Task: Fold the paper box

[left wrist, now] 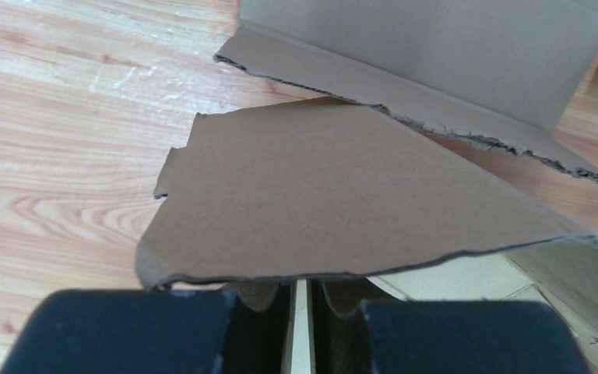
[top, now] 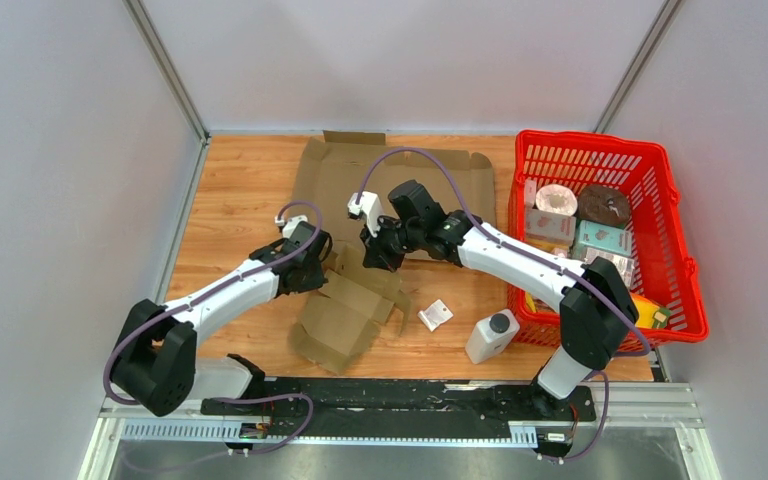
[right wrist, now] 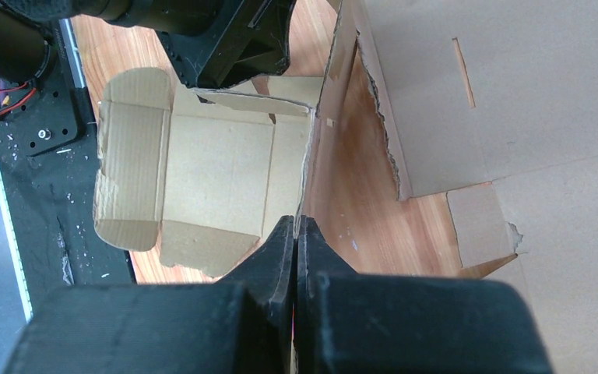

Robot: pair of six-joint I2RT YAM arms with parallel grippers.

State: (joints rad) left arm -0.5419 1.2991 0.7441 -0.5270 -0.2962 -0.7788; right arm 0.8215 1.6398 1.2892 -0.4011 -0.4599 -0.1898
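The small brown paper box [top: 345, 310] lies open on the wooden table, its flaps partly raised. My left gripper [top: 312, 262] is at the box's far left corner and is shut on a thin cardboard wall; in the left wrist view [left wrist: 302, 312] a wide flap [left wrist: 342, 195] hangs over the fingers. My right gripper [top: 378, 256] is at the box's far right side and is shut on the edge of an upright side wall [right wrist: 311, 148]. The right wrist view shows the gripper [right wrist: 296, 227], the box's inside [right wrist: 210, 175] and the left gripper's black body [right wrist: 233, 39].
A large flat sheet of cardboard [top: 405, 180] lies behind the box. A red basket [top: 682, 250] with packets stands at the right. A white bottle [top: 491, 335] and a small white card [top: 436, 315] lie between box and basket.
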